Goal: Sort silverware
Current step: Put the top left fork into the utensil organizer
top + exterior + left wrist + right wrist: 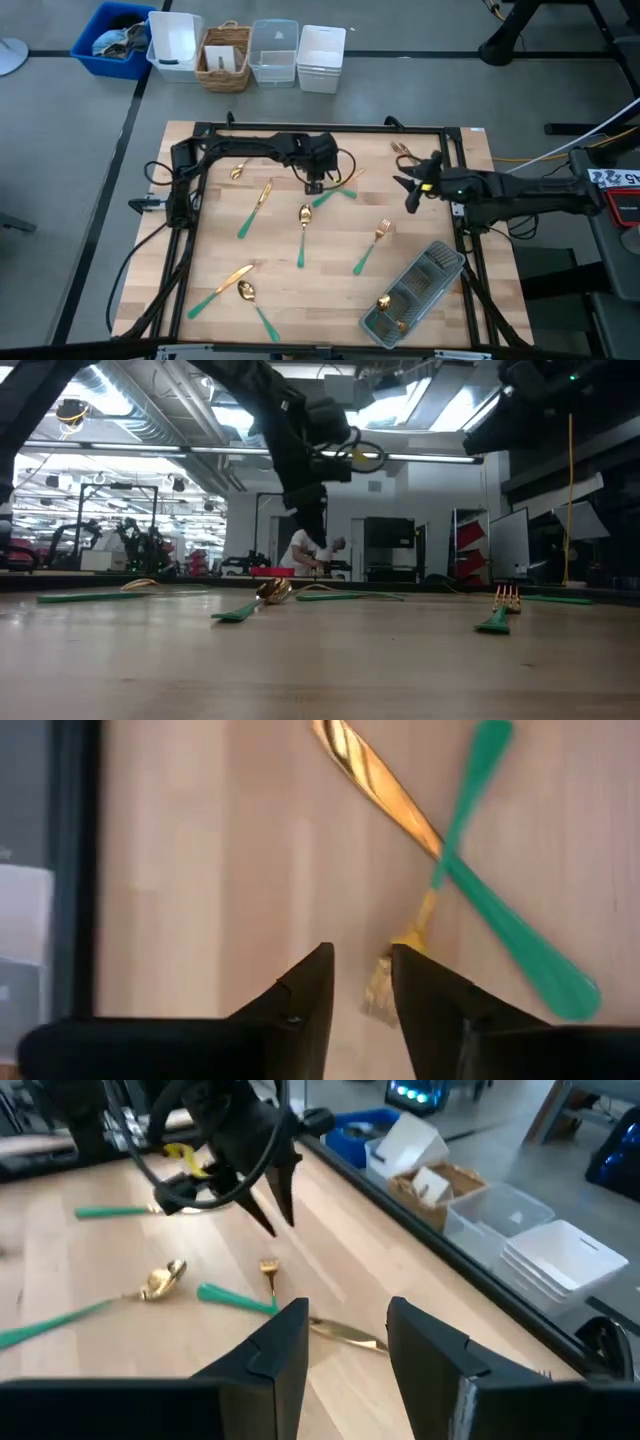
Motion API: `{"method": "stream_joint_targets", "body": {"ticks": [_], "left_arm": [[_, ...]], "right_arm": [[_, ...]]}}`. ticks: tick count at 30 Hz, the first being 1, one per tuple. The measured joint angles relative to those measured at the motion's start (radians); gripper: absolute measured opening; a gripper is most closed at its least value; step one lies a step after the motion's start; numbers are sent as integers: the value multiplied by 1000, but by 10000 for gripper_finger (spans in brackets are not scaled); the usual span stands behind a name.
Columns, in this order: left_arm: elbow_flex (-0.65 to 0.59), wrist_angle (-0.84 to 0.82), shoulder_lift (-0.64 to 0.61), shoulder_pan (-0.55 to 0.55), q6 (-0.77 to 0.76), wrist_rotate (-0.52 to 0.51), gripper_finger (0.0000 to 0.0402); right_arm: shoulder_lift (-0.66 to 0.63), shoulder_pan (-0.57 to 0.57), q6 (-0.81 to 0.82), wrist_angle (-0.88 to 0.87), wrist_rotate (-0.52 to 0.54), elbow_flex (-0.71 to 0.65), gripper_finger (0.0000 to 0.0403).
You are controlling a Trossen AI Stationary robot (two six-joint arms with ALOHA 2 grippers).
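Your left gripper (314, 186), fingers slightly parted and empty, hangs over a fork (420, 925) crossed with a knife (375, 775) mid-worktop (300, 300). Close now and you risk pinching both. The right gripper (410, 190) waits open nearby.

Silverware (303, 228): shiny gold heads, slim teal-green handles. Desk (300, 300): pale wood grain, black frame edging. Tray (415, 293): clear plastic with a grey tint. Bins beyond the desk: blue (112, 38), white (174, 44), woven tan basket (224, 56), clear (274, 52), white (321, 58). Both arms: black.
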Motion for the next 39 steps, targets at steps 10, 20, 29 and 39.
{"method": "stream_joint_targets", "body": {"ticks": [10,20,29,39], "left_arm": [[0,-21,62,-15,100,-1,172],[0,22,145,-21,213,-7,178],[2,57,162,-20,265,-63,141],[0,55,166,-19,280,-78,6]], "right_arm": [[131,0,-23,-3,-35,67,138],[126,0,-45,-6,-37,68,138],[126,0,-46,-6,-45,68,138],[126,0,-48,-5,-45,68,138]]}}
